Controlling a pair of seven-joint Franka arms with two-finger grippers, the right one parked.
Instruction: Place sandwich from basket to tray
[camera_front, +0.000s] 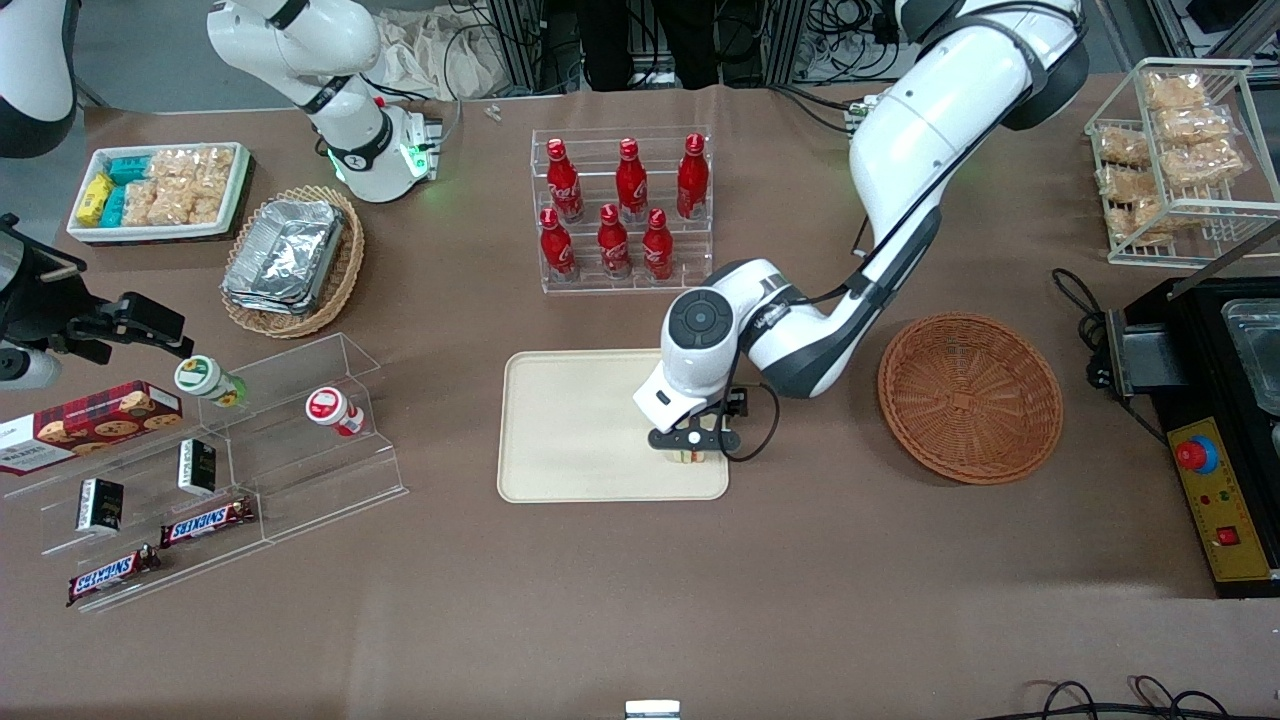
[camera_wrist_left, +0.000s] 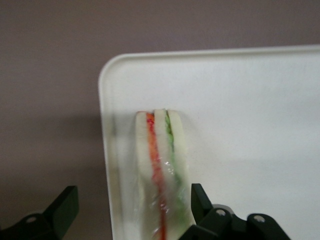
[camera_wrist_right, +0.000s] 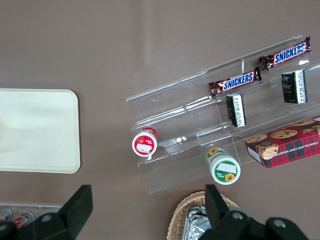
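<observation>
The sandwich lies on the tray, near the tray's edge toward the working arm's end of the table. The gripper hangs right over it with its fingers spread wide, one on each side; one finger seems just beside the bread, though contact is hard to judge. The basket sits empty, apart from the tray.

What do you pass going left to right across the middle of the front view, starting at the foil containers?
Foil containers → tray → gripper, open over the sandwich on the tray → basket → control box.
</observation>
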